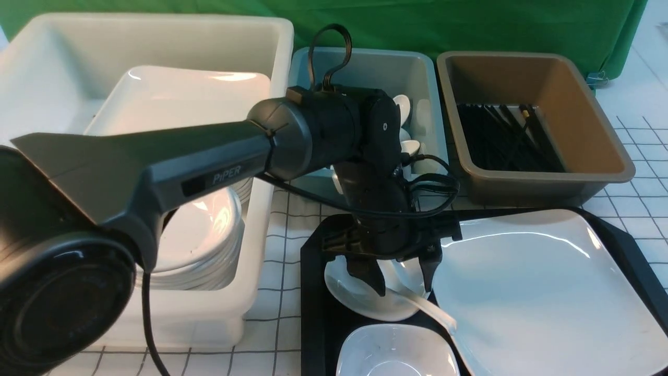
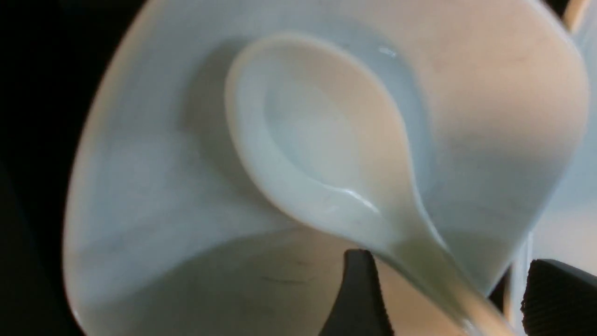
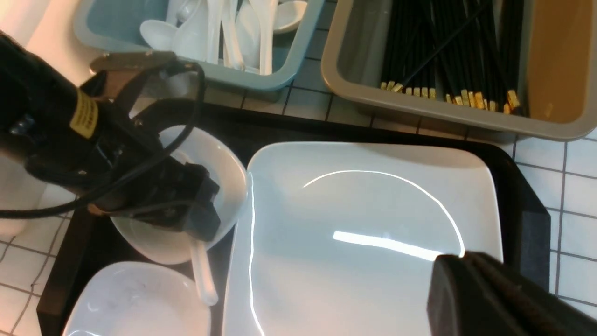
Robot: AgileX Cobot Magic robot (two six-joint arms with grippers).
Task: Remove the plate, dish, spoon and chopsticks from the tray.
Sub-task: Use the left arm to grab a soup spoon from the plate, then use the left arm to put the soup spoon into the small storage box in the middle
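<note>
You are working in a staged lab setup laid out like a canteen dish-return station: a green cloth backdrop [image 1: 469, 26] hangs behind, a white grid-lined cloth covers the surface [image 1: 642, 172], and a white tub [image 1: 156, 21], teal tub [image 1: 365, 52] and brown tub [image 1: 589, 120] hold sorted stacked plates [image 1: 209, 235], spoons [image 3: 219, 28] and black chopsticks [image 1: 501, 141].

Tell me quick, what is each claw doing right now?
Left gripper: open, jaws astride the spoon handle, gripping nothing.
Right gripper: shut, nothing held between its jaws.
</note>
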